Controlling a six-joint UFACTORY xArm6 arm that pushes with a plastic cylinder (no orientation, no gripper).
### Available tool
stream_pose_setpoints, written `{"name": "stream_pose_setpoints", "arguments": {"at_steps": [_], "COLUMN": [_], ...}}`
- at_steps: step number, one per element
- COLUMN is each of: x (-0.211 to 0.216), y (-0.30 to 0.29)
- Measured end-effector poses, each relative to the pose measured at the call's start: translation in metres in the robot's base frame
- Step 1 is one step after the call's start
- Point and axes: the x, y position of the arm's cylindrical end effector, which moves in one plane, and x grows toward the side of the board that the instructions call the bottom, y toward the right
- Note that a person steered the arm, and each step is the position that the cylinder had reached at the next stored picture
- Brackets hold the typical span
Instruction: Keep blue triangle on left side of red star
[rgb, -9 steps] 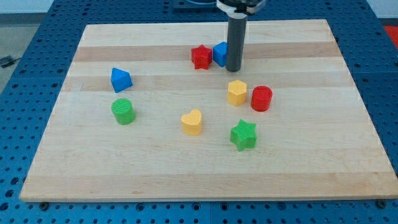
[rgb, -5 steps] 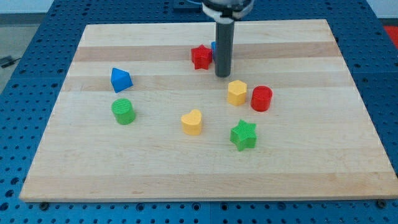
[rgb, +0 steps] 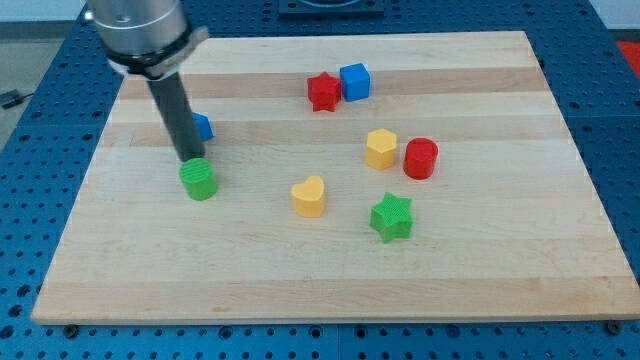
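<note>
The blue triangle lies at the view's left and is mostly hidden behind my rod. The red star sits near the view's top centre, well to the right of the triangle. A blue cube touches the star's right side. My tip rests just below and left of the blue triangle, right above the green cylinder.
A yellow hexagon and a red cylinder stand side by side at centre right. A yellow heart and a green star lie lower down. The wooden board ends on a blue pegboard.
My rod has swept from beside the blue cube and red star at the top centre to the left, and now stands in front of the blue triangle. The blocks have not visibly moved.
</note>
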Motion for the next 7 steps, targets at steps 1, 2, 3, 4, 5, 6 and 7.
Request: {"name": "stream_pose_setpoints", "arguments": {"at_steps": [1,2,3,4,5,6,7], "x": [0.0,-0.009,-0.031,-0.039,-0.045,-0.053,-0.062], "y": [-0.028,-0.028,-0.014,0.006,0.037,0.068,0.097]}}
